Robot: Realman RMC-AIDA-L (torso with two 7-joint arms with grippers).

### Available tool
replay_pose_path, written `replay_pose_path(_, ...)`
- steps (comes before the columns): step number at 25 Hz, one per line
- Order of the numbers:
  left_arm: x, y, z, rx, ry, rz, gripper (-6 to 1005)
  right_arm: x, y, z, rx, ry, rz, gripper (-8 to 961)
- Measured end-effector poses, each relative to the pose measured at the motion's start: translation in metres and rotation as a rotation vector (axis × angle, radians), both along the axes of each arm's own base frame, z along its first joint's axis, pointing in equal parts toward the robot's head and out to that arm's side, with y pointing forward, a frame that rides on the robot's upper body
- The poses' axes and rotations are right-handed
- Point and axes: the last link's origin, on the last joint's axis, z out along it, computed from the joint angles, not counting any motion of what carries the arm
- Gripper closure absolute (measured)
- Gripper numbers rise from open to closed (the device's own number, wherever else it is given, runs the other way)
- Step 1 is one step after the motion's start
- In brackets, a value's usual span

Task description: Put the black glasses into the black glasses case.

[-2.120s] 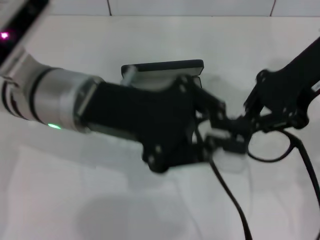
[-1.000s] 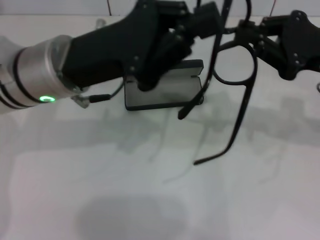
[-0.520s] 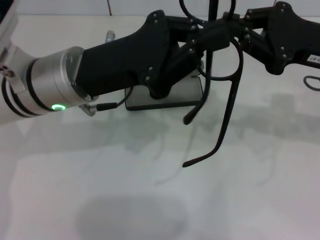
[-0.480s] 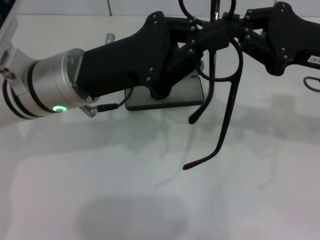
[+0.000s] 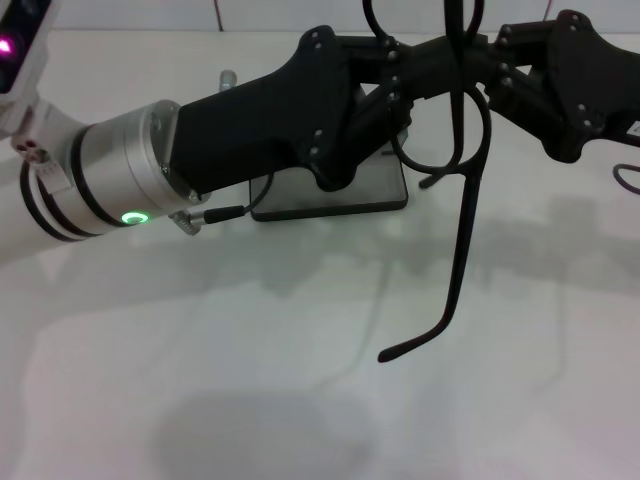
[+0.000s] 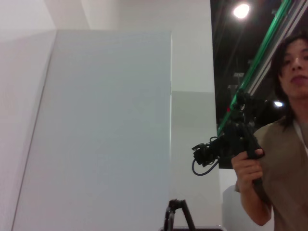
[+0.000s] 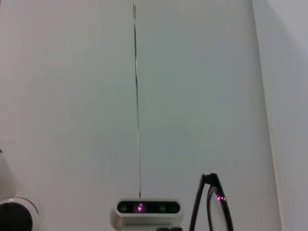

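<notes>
The black glasses (image 5: pixel 463 240) hang in the air above the table, lenses up, with one long temple arm pointing down toward the tabletop. My left gripper (image 5: pixel 440 62) reaches in from the left and is shut on the frame. Opposite it, my right gripper (image 5: pixel 492 72) is shut on the frame from the right. The black glasses case (image 5: pixel 340 195) lies open on the table behind and below my left gripper, showing grey lining, and its lid is mostly hidden. In the right wrist view, part of the glasses (image 7: pixel 210 202) shows at the lower edge.
The white table (image 5: pixel 300 380) spreads wide in front of the case. A thin cable (image 5: pixel 228 211) hangs from my left wrist, and another loop (image 5: pixel 625 175) shows at the right edge. In the left wrist view a person (image 6: pixel 284 144) holds a camera rig.
My right gripper also took hold of the glasses, which my left gripper already held in the air. In the last half second one temple arm swung up toward the frame, and the other hangs a little farther right.
</notes>
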Motion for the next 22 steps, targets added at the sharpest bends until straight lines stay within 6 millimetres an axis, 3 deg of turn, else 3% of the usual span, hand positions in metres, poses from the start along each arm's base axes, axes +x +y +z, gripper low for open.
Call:
replay_pose_path(14, -0.009, -0.006, 0.005, -0.003, -0.029, 0.026, 972, 0.012, -0.006, 0.01, 0.025, 0.064, -0.035, 904)
replay_pose_path(18, -0.023, -0.018, 0.011, -0.009, -0.035, 0.031, 972, 0.024, -0.02, 0.034, 0.068, 0.186, -0.02, 904)
replay_pose_path(22, -0.025, -0.029, 0.003, -0.078, 0.018, -0.028, 972, 0.03, -0.034, 0.065, 0.144, 0.389, 0.028, 904)
